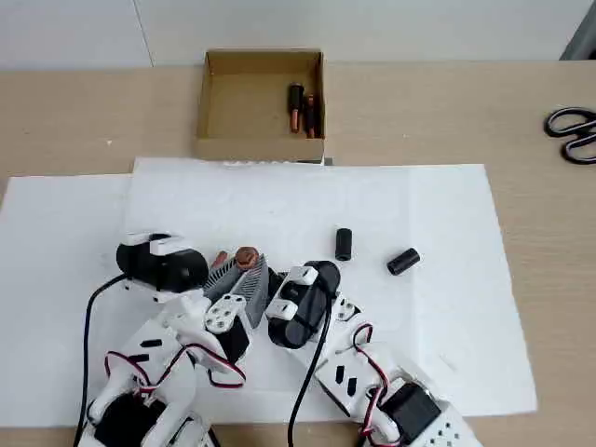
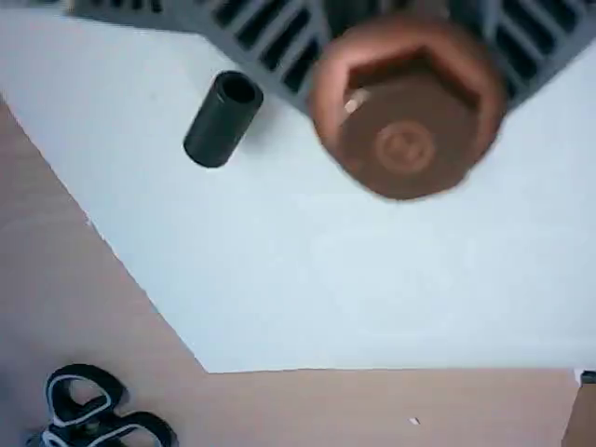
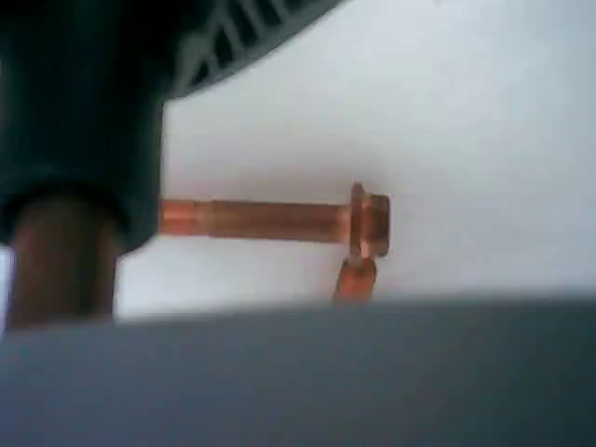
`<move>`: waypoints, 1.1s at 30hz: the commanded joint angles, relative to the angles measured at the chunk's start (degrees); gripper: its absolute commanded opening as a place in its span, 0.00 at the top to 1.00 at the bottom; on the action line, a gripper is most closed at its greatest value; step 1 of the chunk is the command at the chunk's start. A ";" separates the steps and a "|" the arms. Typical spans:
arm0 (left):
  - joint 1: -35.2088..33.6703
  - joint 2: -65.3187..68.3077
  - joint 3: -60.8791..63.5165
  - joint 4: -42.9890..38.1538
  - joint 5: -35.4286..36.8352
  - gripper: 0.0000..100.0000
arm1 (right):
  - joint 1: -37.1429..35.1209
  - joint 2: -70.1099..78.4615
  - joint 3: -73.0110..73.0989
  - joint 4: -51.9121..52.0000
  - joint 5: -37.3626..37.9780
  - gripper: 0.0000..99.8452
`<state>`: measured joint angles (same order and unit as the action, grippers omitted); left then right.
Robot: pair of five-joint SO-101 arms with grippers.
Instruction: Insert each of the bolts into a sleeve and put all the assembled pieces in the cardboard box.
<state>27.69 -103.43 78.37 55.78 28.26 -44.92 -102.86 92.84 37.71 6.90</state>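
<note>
In the high view my left gripper [image 1: 242, 273], with grey ribbed fingers, is shut on a copper bolt [image 1: 247, 256] near the paper's front middle. The left wrist view has that bolt's hex head [image 2: 405, 112] close up, facing the camera. My right gripper [image 1: 276, 287] sits right beside it, shut on a black sleeve [image 3: 79, 112]; a copper shaft [image 3: 60, 265] sticks out of the sleeve. A loose bolt [image 3: 279, 221] lies flat on the paper [image 1: 220, 259]. Two black sleeves [image 1: 344, 244] [image 1: 403, 261] lie to the right. The cardboard box [image 1: 223, 102] holds assembled pieces [image 1: 303, 107].
White paper [image 1: 447, 335] covers the table's middle, with bare wood around it. Black scissors [image 1: 573, 133] lie at the far right edge. The box stands beyond the paper's back edge. Cables trail from both arm bases at the front.
</note>
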 commanded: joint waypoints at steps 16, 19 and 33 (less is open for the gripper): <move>0.44 -0.44 7.96 2.46 -2.99 1.00 | 0.48 -0.57 -8.79 -4.09 4.57 1.00; 0.26 -0.44 7.96 2.37 -2.99 1.00 | 0.48 -0.57 -8.70 -4.00 4.48 1.00; 0.18 -0.44 7.60 2.64 -3.08 0.82 | 0.57 -0.57 -7.12 -3.74 4.40 1.00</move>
<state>28.31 -103.69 85.41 57.63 25.27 -44.31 -102.68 90.99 37.45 10.77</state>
